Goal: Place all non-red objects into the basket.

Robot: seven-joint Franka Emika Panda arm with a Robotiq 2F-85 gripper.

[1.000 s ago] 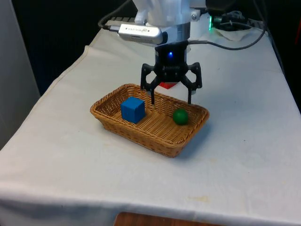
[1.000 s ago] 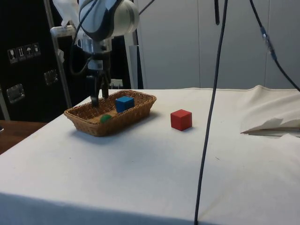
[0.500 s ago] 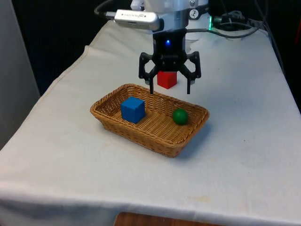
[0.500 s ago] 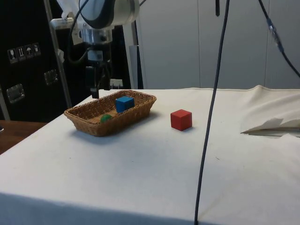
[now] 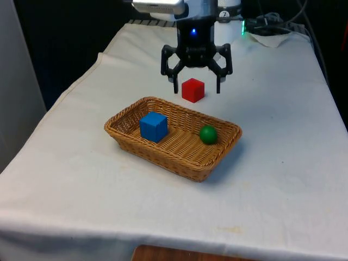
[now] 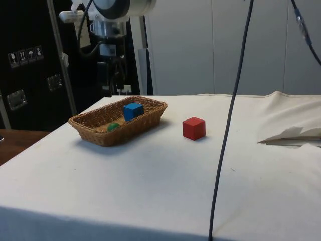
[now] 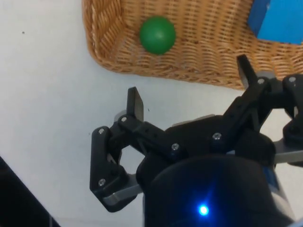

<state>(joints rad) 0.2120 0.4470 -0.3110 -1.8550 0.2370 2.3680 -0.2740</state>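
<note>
Woven brown wicker basket [image 5: 130, 142] sits on the white cloth-covered table [image 5: 283, 179], holding a blue cube [image 5: 153, 126] and a small green ball [image 5: 207, 134] well apart. Beyond it rests a red cube [image 5: 192, 89]. Above, the black two-finger gripper [image 5: 196, 89] hangs spread wide, empty.

blue cube [image 7: 278, 21] cut off at edge

Tan woven basket [image 5: 163, 157], blue cube [image 5: 153, 126], green ball [image 5: 208, 134], red cube [image 5: 193, 89].
</note>
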